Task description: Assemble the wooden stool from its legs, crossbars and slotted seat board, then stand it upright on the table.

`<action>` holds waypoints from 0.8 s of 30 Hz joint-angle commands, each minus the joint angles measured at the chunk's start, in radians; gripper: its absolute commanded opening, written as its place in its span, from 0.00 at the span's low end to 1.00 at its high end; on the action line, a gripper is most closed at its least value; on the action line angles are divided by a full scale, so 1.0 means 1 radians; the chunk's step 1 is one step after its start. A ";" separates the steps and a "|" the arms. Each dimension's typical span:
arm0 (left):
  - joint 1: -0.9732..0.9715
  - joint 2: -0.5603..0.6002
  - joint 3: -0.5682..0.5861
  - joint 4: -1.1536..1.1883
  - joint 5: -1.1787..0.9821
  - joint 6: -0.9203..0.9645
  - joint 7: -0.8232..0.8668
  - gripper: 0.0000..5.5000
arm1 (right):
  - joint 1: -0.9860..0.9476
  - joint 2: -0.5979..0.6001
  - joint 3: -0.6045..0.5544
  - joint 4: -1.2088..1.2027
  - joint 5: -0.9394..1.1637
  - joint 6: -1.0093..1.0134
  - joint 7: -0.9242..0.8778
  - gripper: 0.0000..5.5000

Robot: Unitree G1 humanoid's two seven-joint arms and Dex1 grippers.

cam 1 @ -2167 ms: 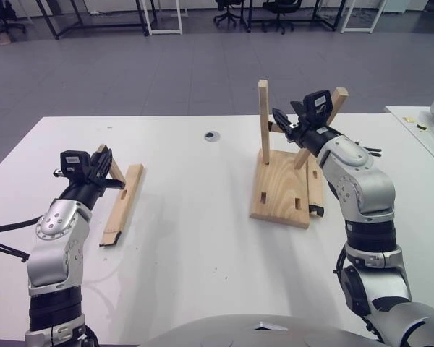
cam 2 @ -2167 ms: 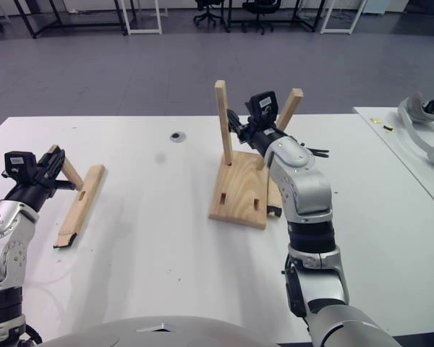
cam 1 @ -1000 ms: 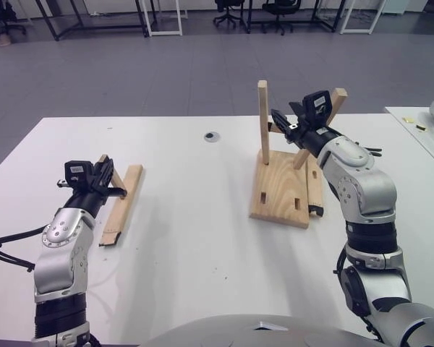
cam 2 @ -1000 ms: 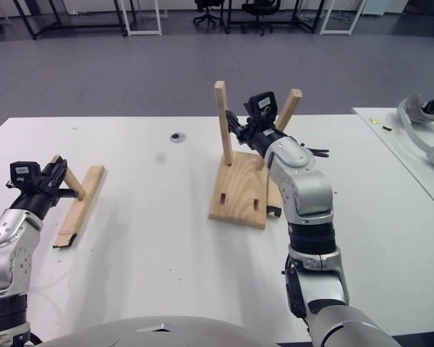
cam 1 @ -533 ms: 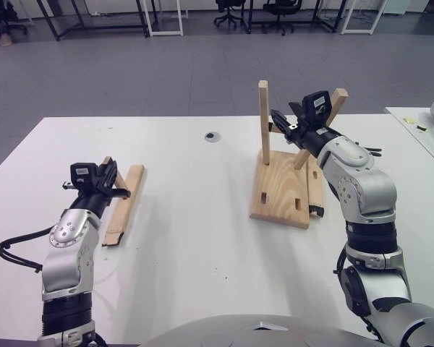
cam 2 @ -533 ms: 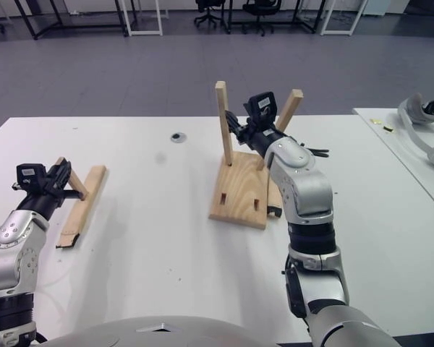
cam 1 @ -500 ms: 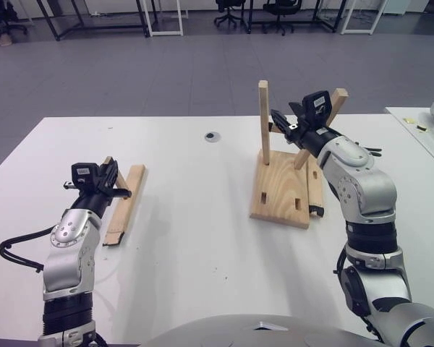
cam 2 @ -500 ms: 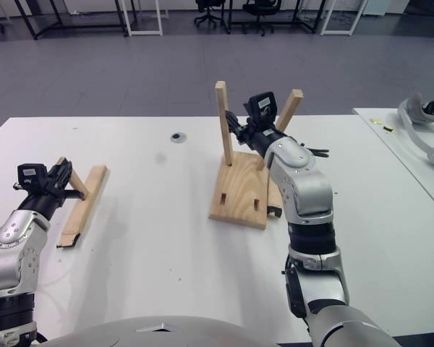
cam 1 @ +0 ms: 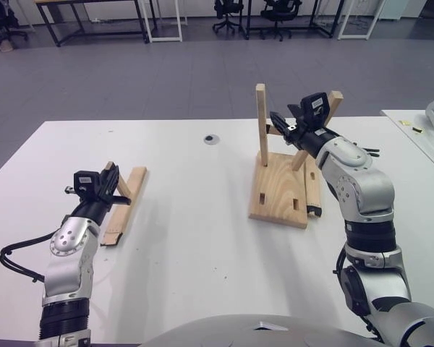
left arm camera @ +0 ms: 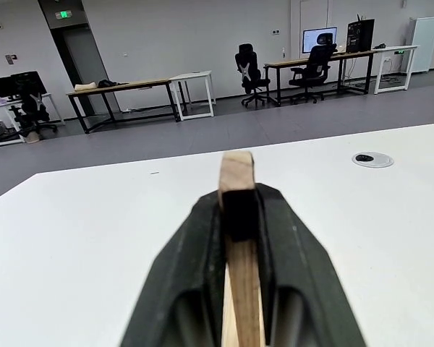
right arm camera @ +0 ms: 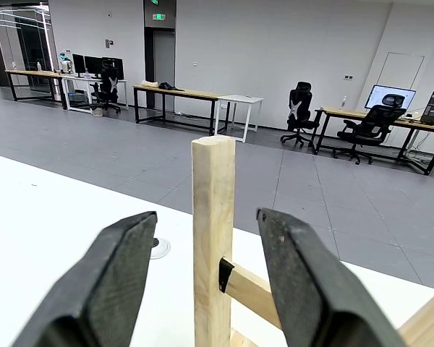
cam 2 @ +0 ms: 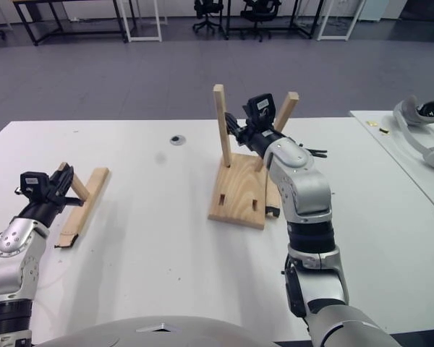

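Left end effector [cam 1: 108,186], well to the left of the seat board [cam 1: 275,195], is clamped narrow on a wooden strip [left arm camera: 239,238] that runs out between its fingers; whether the strip touches the counter [cam 1: 195,238] cannot be told. The strip is fitted into a leg [cam 1: 124,206] that lies flat on the counter. Cable grommet [cam 1: 212,139] sits behind and to the left of the seat board. Seat board lies on the counter with two open slots in its near half; another leg [cam 1: 313,189] lies along its right edge. One leg [cam 1: 261,119] stands upright at the board's far left corner; a second leg [cam 1: 320,126] leans tilted at the far right; a crossbar [right arm camera: 249,293] joins the two. Right end effector [cam 1: 281,127] hangs above the board's far edge; its fingers [right arm camera: 116,289] are partly open, both short of the upright leg, apart from it.
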 commanded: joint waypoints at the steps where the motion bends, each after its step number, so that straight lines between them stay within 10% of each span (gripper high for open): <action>1: 0.076 0.007 -0.043 0.209 0.009 0.281 -0.020 0.07 | -0.015 0.012 0.008 -0.005 -0.004 -0.003 -0.007 0.47; 15: 0.152 -0.082 -0.038 0.075 -0.044 0.192 0.029 0.07 | -0.027 -0.001 0.007 0.004 -0.003 0.007 0.012 0.47; 24: 0.129 -0.051 -0.044 0.024 0.029 0.173 0.056 0.36 | -0.013 0.009 0.008 -0.016 -0.007 0.015 0.004 0.47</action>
